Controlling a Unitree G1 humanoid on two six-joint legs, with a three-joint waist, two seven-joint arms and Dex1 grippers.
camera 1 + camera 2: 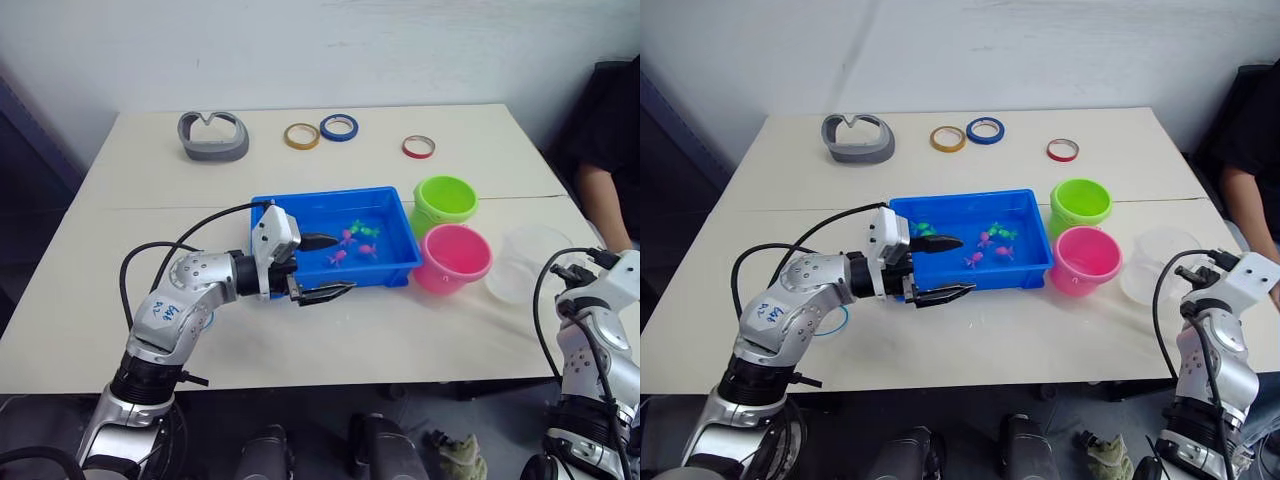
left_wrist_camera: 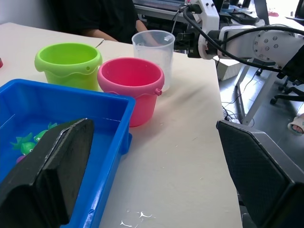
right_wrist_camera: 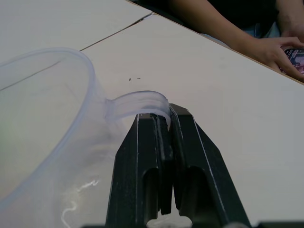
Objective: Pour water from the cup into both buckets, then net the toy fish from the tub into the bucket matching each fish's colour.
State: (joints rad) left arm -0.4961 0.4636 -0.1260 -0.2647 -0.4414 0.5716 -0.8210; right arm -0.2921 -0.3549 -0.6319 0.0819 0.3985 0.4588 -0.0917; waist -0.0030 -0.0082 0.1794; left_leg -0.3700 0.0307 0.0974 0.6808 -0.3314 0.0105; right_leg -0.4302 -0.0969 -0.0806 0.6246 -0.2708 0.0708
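The blue tub (image 1: 330,193) sits mid-table and holds water with several small pink and green toy fish (image 1: 352,243). To its right stand the lime green bucket (image 1: 446,201) and, nearer me, the pink bucket (image 1: 457,257). Right of the pink bucket, the clear cup (image 1: 528,262) stands on the table. My right gripper (image 3: 166,116) is shut on the cup's thin handle (image 3: 137,102). My left gripper (image 1: 325,267) is open at the tub's front left corner. One of its fingers (image 2: 52,175) is over the water and the other is outside the front wall.
At the back of the table lie a grey curved object (image 1: 213,136) and yellow (image 1: 301,135), blue (image 1: 339,127) and red (image 1: 418,147) tape rings. A person sits at the right edge, a hand (image 3: 278,50) holding a phone. A blue ring (image 1: 830,321) lies under my left arm.
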